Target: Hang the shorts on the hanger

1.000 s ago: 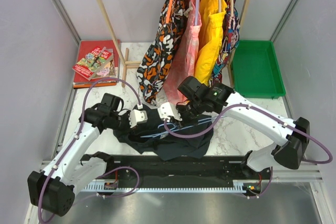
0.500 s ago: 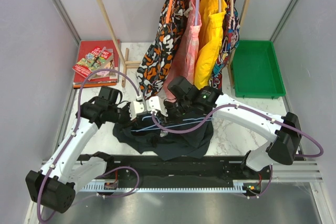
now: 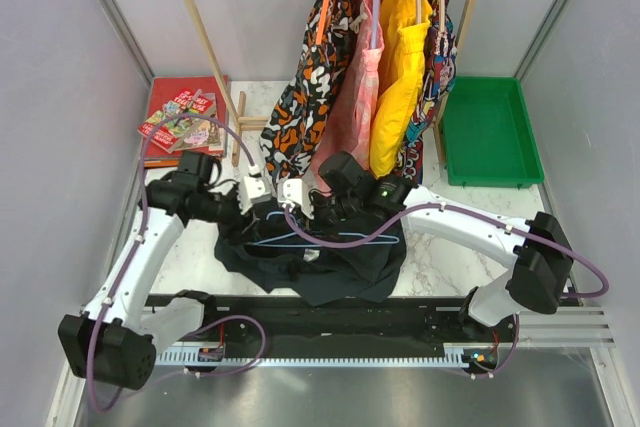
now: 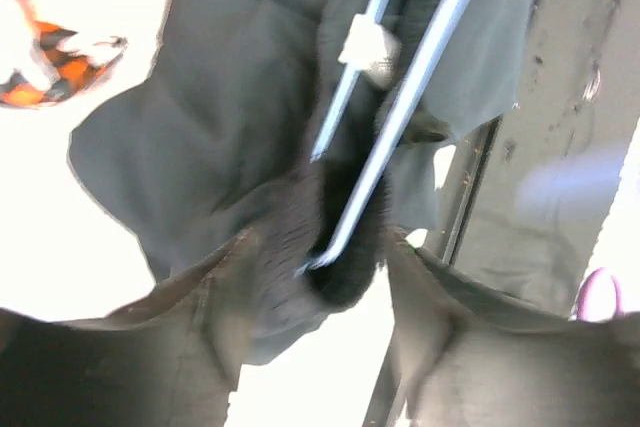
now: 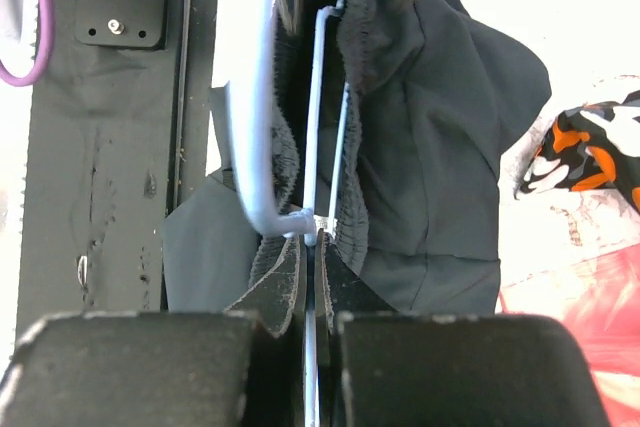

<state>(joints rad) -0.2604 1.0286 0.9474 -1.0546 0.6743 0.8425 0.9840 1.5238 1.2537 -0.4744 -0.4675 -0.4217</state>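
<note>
While the shorts lie heaped on the bench, the hanger rests atop them; right tool pinches hanger wire, left tool gapes around waistband.

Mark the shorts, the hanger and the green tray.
shorts (image 3: pixel 330 273): top external view, on the black fabric in the middle of the pile.
hanger (image 4: pixel 390 122): left wrist view, on its pale-blue wire bar.
green tray (image 3: pixel 487 132): top external view, on its bare floor.
</note>
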